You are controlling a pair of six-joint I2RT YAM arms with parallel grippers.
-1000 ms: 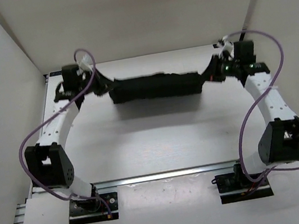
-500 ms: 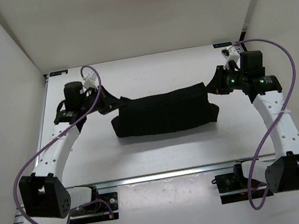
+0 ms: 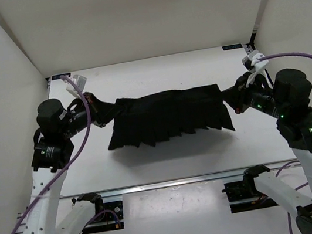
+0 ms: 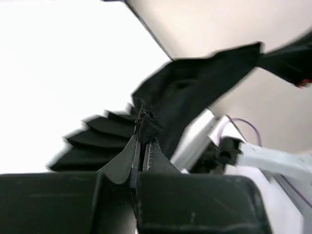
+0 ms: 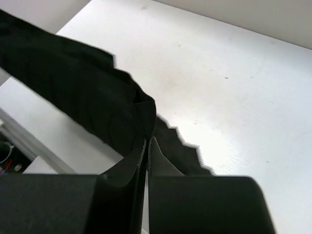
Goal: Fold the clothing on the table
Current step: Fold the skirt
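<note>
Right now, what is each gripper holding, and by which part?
Both hold the black skirt. The left gripper pinches the top corner on its side, the right gripper the opposite top corner. The pleated hem hangs free.

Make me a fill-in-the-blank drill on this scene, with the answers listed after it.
The clothing is ____ in colour. The left gripper and the right gripper are both ____ on it. The table beneath it is ____ in colour.
Missing words: black; shut; white.
</note>
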